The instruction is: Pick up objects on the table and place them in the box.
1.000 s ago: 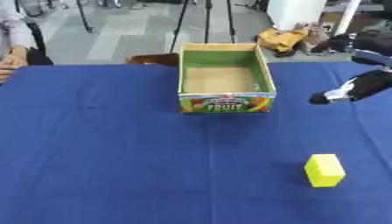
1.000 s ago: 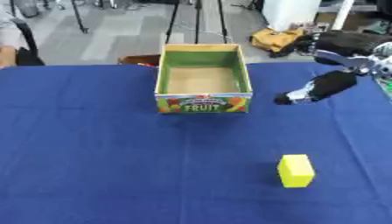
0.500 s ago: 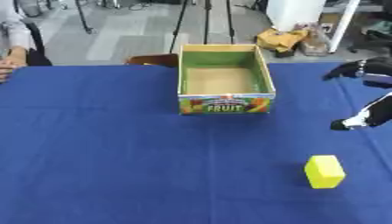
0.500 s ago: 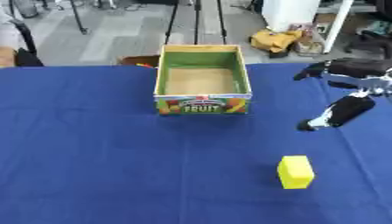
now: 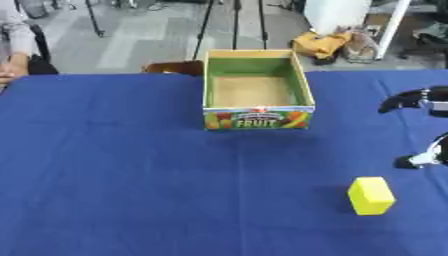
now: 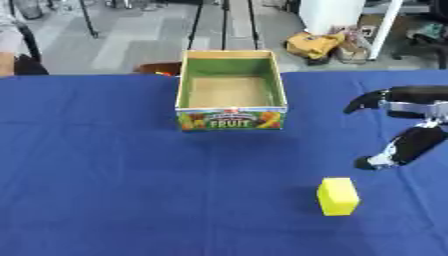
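Note:
A yellow block [image 6: 338, 196] lies on the blue table [image 6: 114, 190] at the front right. The fruit box [image 6: 230, 88], green inside with a printed front, stands open at the back centre and shows nothing in it. My right hand [image 6: 404, 145] comes in from the right edge and hangs just right of and behind the block, apart from it. Its fingers [image 6: 379, 160] point left and somewhat down, its thumb [image 6: 366, 99] is spread wide, and it holds nothing. My left hand shows in neither view.
A person's sleeve and hand [image 5: 12, 52] rest at the table's far left edge. Beyond the table are tripod legs [image 5: 208, 20], a white post and a yellow bag [image 5: 320, 44] on the floor.
My right hand has moved from beside the box toward the front right, lowering near the yellow block. The block and box stay put.

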